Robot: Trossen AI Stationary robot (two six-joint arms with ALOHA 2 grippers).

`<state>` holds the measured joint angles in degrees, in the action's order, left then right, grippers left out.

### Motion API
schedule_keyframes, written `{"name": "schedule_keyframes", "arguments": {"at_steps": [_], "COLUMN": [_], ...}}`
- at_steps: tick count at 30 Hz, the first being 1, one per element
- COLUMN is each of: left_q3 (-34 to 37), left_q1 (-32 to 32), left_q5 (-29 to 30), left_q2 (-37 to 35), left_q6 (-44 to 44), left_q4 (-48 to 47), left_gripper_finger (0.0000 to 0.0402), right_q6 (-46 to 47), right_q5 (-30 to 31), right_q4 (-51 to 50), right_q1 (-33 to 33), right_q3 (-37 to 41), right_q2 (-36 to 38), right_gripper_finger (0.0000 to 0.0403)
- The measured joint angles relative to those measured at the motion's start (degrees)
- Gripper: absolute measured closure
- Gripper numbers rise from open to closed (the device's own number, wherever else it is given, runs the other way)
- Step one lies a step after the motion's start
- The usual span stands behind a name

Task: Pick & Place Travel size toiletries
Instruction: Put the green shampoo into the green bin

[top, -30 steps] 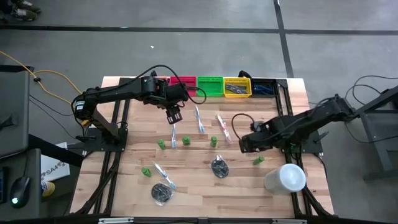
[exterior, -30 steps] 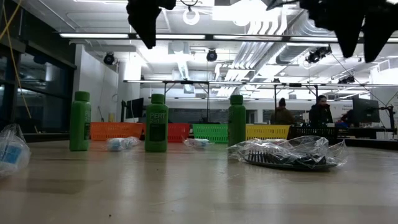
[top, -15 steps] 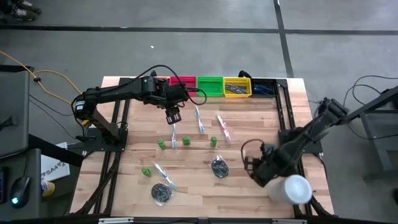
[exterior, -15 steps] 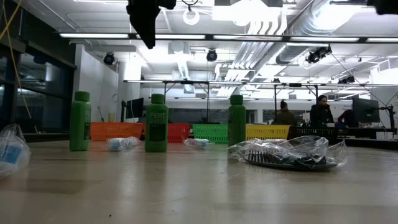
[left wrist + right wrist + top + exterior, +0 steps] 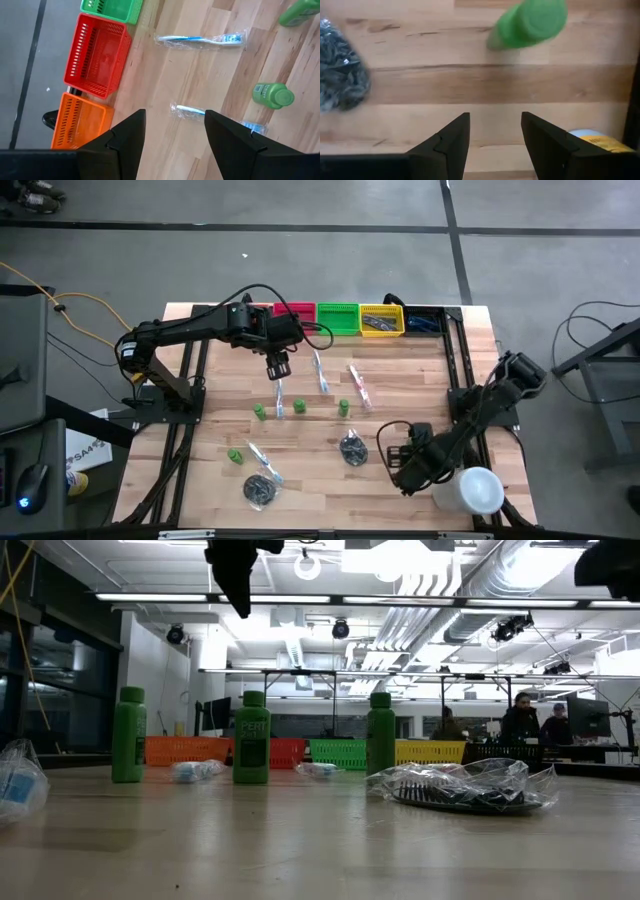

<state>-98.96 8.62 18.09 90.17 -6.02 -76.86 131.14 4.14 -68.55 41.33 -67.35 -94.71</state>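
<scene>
One green bottle (image 5: pixel 527 22) beyond open right jaws

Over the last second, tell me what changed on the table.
The right gripper swung from mid-table to the near edge, beside the white cylinder, empty, jaws apart. That cylinder shifted slightly. The left gripper stayed hovering near the bins, also empty; the green bottles did not move.

Pale matt wood-plank table (image 5: pixel 320 490), slotted glossy plastic bins (image 5: pixel 97 55), crinkly clear-wrapped toothbrushes (image 5: pixel 200 39), smooth green bottles (image 5: pixel 251 737).
</scene>
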Motion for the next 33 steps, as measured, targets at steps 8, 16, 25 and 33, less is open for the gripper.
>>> {"name": "schedule_keyframes", "arguments": {"at_steps": [8,16,25,33], "left_q3": [0.02,0.0,0.0,0.0], "left_q1": [0.0,0.02,0.02,0.02], "left_q5": [-0.05,-0.07,-0.07,-0.07], "left_q2": [0.0,0.0,0.0,0.0], "left_q6": [0.0,-0.02,-0.02,-0.22], "left_q4": [-0.02,-1.85,-2.24,-2.67], "left_gripper_finger": [0.02,0.02,0.02,0.02], "right_q6": [3.33,2.62,-1.98,4.32], "right_q5": [-0.43,0.01,0.45,-1.46], "right_q4": [2.06,3.12,2.22,-1.86], "right_q1": [-1.91,-3.17,-3.03,-0.54], "right_q3": [0.0,0.0,0.0,0.11], "right_q2": [-6.63,-9.23,-9.78,-10.0], "right_gripper_finger": [0.023,0.023,0.0218,0.0087]}}
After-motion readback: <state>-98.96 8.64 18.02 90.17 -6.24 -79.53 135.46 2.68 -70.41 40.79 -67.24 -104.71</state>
